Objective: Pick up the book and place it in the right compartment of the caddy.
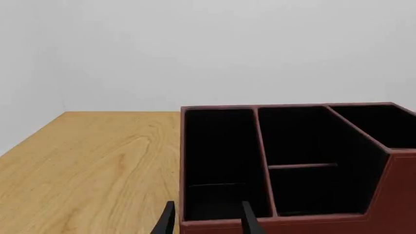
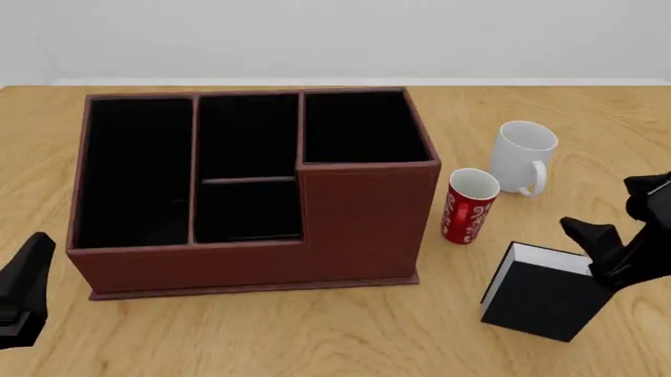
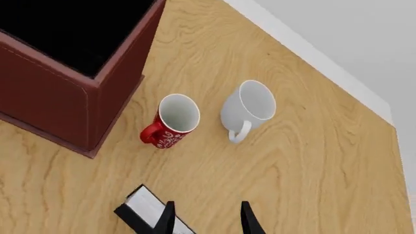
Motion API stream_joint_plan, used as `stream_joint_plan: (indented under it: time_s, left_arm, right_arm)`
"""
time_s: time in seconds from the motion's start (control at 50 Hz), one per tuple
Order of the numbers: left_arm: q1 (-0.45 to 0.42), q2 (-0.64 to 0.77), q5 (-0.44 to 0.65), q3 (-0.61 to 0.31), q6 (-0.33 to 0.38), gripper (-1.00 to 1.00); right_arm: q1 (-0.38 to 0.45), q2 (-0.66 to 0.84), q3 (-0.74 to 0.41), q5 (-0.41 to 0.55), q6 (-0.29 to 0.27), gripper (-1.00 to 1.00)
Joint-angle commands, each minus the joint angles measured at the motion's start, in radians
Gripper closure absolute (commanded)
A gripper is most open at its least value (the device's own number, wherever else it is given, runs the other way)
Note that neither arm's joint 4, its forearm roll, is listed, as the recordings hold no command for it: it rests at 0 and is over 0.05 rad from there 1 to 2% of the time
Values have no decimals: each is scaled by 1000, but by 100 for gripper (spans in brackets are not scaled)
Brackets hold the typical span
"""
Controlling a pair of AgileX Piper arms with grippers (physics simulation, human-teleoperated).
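Note:
The black book [image 2: 543, 294] with white page edges stands on the table at the front right, to the right of the caddy [image 2: 241, 263]. My right gripper [image 2: 606, 245] is open at the book's upper right corner. In the right wrist view its fingers [image 3: 167, 218] stand apart over bare wood, with the book [image 3: 144, 208] just beside one finger, not between them. The right compartment [image 2: 362, 126] has taller walls and is empty; it also shows in the left wrist view [image 1: 383, 124]. My left gripper [image 2: 27, 279] is open and empty at the caddy's front left corner [image 1: 208, 225].
A red cup [image 2: 469, 206] and a white mug [image 2: 521, 155] stand to the right of the caddy, behind the book, close to the right compartment's outer wall. Both show in the right wrist view, the cup [image 3: 172, 119] and the mug [image 3: 250, 105]. The caddy's other compartments are empty.

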Motion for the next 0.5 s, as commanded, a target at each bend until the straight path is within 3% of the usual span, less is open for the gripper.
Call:
stream_joint_plan:
  time_s: [0.02, 0.22, 0.34, 0.36, 0.5]
  left_arm:
    - [0, 0, 0, 0, 0, -100]
    - [0, 0, 0, 0, 0, -100]
    - [0, 0, 0, 0, 0, -100]
    - [0, 0, 0, 0, 0, -100]
    - [0, 0, 0, 0, 0, -100]
  right_arm:
    - [-20, 93, -151, 182, -110, -100]
    - [-33, 126, -273, 344, -169, -100]
    - [-11, 147, -332, 433, -176, -100]
    - [-17, 144, -329, 445, -204, -100]
    - [-8, 162, -395, 535, -213, -100]
